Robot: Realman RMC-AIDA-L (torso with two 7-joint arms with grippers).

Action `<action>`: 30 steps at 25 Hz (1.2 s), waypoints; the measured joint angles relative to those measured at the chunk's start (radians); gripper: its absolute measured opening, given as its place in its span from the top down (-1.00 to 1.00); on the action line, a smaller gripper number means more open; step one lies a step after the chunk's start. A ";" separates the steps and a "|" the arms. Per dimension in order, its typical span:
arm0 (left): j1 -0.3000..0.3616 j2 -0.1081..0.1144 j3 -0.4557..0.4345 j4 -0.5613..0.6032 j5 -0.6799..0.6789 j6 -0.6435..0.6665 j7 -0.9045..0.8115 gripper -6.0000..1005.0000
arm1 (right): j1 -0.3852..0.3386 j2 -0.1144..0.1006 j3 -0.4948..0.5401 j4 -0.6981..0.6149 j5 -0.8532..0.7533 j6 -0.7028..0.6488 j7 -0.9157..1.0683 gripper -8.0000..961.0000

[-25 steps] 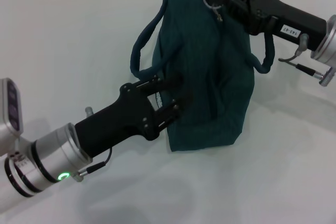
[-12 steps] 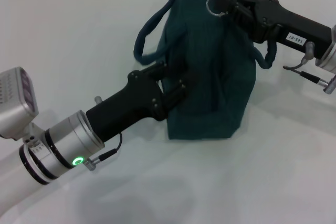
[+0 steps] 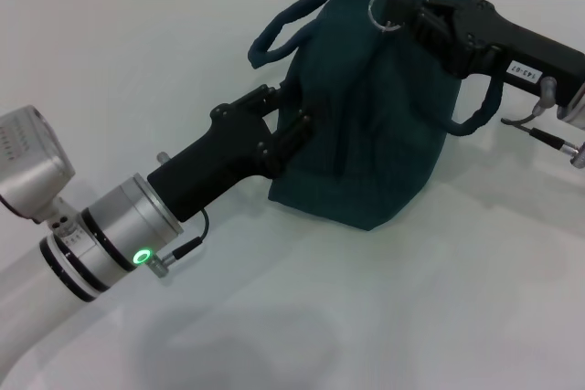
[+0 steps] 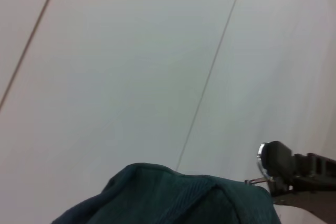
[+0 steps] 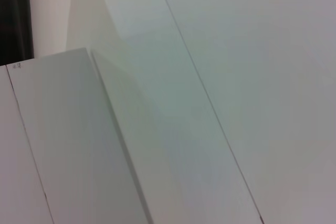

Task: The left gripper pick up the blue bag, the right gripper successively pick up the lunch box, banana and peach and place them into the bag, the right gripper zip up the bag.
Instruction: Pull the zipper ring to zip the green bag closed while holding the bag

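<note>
Teal bag (image 3: 375, 116) | left gripper (image 3: 294, 127) closing on its near side | right gripper (image 3: 407, 14) pinching zipper ring (image 3: 384, 9) at bag's top | risk: ring slipping, fabric bunching under pull

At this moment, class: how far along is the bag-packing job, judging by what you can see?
Late stage. No lunch box, banana or peach lies outside the bag. The left gripper is closing on its side; the right gripper is at the zipper ring on top. Whether zipping is finished cannot be seen.
</note>
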 joint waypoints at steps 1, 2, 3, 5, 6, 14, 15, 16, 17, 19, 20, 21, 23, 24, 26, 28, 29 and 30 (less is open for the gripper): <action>0.000 0.000 0.000 0.002 -0.004 -0.006 0.000 0.24 | -0.001 0.000 0.001 -0.001 0.001 0.000 0.000 0.85; -0.001 0.001 0.000 0.005 -0.008 -0.011 0.000 0.25 | -0.002 -0.001 0.001 -0.001 0.002 -0.001 0.000 0.85; -0.001 0.001 0.000 0.006 -0.011 -0.014 0.000 0.26 | -0.004 -0.001 0.001 -0.002 0.002 -0.001 0.000 0.85; -0.001 0.001 0.000 0.009 -0.018 -0.017 0.001 0.28 | -0.004 -0.002 0.001 -0.002 0.004 -0.001 0.000 0.85; -0.001 0.002 -0.001 0.010 -0.022 -0.017 0.002 0.29 | -0.005 -0.002 0.001 -0.002 0.004 -0.001 0.000 0.85; -0.010 0.005 0.005 0.011 -0.015 -0.020 0.052 0.36 | -0.010 -0.002 0.003 0.005 0.007 -0.001 -0.001 0.85; -0.010 0.005 0.005 0.011 -0.015 -0.021 0.052 0.44 | -0.012 -0.002 0.003 0.006 0.008 -0.001 -0.001 0.84; -0.010 0.005 0.006 0.011 -0.015 -0.021 0.052 0.53 | -0.018 -0.003 0.003 0.005 0.008 -0.001 -0.002 0.84; -0.010 0.005 0.006 0.011 -0.014 -0.021 0.052 0.61 | -0.021 -0.003 0.004 0.003 0.008 -0.001 -0.003 0.84; -0.005 0.006 0.006 0.011 -0.007 -0.018 0.053 0.79 | -0.029 -0.003 0.011 0.000 0.009 -0.002 -0.003 0.84; -0.001 0.007 0.007 0.011 0.002 -0.014 0.054 0.80 | -0.031 -0.003 0.014 0.000 0.009 -0.008 -0.003 0.84; 0.004 0.008 0.007 0.015 0.011 -0.008 0.055 0.82 | -0.032 -0.003 0.016 0.000 0.009 -0.019 -0.002 0.84; 0.017 0.009 0.009 0.036 0.045 0.015 0.055 0.85 | -0.033 -0.003 0.017 0.000 0.009 -0.047 0.001 0.84; 0.027 0.009 0.009 0.052 0.064 0.031 0.053 0.87 | -0.033 -0.002 0.016 0.000 0.009 -0.063 0.003 0.84; 0.054 0.010 0.010 0.096 0.113 0.091 0.046 0.88 | -0.033 0.000 0.012 -0.001 0.009 -0.095 0.010 0.84; 0.076 0.012 0.011 0.132 0.147 0.147 0.039 0.88 | -0.030 0.002 0.010 -0.002 0.009 -0.114 0.029 0.84; 0.089 0.013 0.011 0.159 0.167 0.183 0.027 0.88 | -0.029 0.002 0.010 -0.002 0.009 -0.119 0.036 0.84; 0.096 0.014 0.011 0.177 0.177 0.206 0.016 0.88 | -0.027 0.002 0.009 -0.002 0.009 -0.124 0.049 0.84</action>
